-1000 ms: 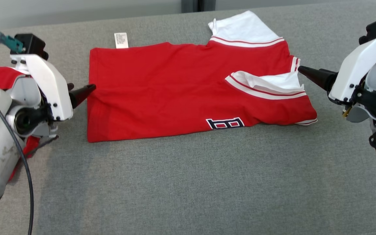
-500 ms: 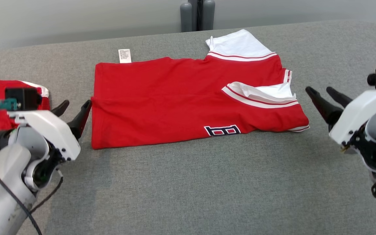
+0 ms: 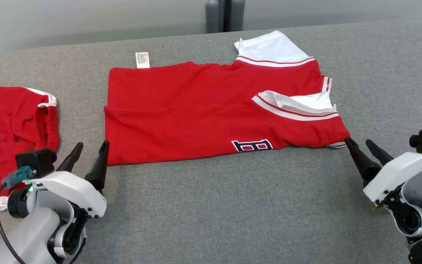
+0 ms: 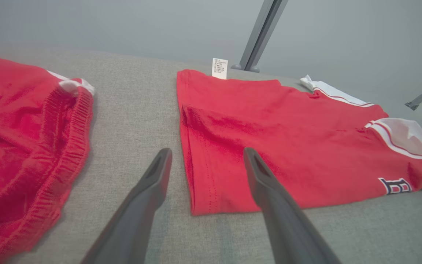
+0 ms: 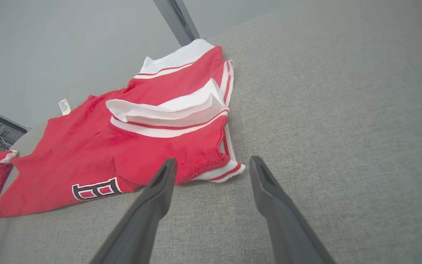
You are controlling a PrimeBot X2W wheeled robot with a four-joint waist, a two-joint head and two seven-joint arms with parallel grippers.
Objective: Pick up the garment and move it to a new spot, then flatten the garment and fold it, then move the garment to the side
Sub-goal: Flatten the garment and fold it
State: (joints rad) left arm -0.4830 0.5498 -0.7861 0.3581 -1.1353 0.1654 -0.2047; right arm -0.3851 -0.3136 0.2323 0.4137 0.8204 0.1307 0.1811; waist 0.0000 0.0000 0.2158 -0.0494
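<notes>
there are two red garments: one folded garment (image 3: 196, 110) in the middle and one rumpled red piece (image 3: 9, 124) at the left. the folded one carries two white sleeves (image 3: 269, 46), one white label (image 3: 142, 59) and one letter patch (image 3: 252, 145). there are two grippers, one left gripper (image 3: 92, 144) and one right gripper (image 3: 357, 140), with four dark fingers (image 3: 99, 165) in all. one grey cushioned surface (image 3: 233, 205) lies under everything, and two grey posts (image 3: 213, 16) stand behind it.

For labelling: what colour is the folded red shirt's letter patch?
Letter patch: white outline, navy fill, clearest in head view.
</notes>
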